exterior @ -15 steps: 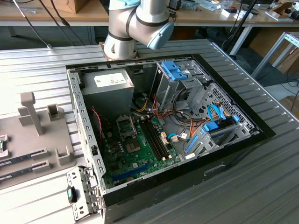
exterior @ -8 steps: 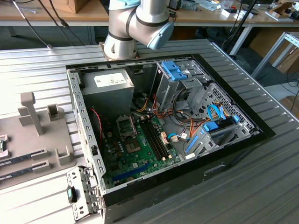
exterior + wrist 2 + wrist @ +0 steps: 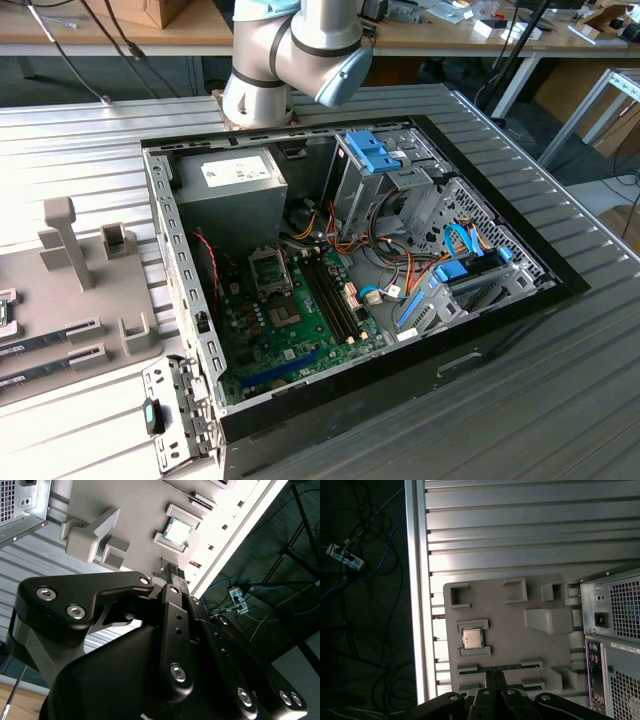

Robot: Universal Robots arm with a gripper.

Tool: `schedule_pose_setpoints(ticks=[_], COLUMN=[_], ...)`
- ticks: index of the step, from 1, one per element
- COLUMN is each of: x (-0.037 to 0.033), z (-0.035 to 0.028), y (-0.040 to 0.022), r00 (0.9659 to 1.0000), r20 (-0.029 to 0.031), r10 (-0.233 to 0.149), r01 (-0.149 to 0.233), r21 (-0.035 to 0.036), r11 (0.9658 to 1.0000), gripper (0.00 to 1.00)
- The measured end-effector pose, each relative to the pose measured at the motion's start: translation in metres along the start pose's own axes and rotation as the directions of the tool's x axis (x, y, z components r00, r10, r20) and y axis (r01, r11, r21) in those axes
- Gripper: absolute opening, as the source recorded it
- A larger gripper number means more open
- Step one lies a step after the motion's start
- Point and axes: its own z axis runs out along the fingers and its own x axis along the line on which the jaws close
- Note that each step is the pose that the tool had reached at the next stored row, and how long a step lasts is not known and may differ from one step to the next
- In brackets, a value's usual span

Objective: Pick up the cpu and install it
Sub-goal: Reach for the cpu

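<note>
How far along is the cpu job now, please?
Done: nothing yet; the cpu lies in its nest on the grey tray, outside the computer case. In hand: the gripper, shut and empty, hangs over the tray near the cpu. Left: the pick-up and the install.

In the exterior view the light is soft and even, the table (image 3: 100,130) looks pale, and the inside of the computer case (image 3: 165,230) is darker. In the second wrist view the table edge (image 3: 235,525) glares white, and the black gripper (image 3: 172,571) is dark with shiny screws (image 3: 177,672). In the first wrist view a bright band crosses the table, the cpu (image 3: 472,638) shines, and the floor (image 3: 365,630) is almost black.
</note>
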Motion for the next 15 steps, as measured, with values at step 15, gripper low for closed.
schedule_pose_setpoints(ticks=[15], x=[0.0001], z=[0.0050], y=[-0.0002], r00=[1.0000], r20=[0.0000], r10=[0.000], r01=[0.000], r21=[0.0000], r11=[1.0000], gripper=[0.11])
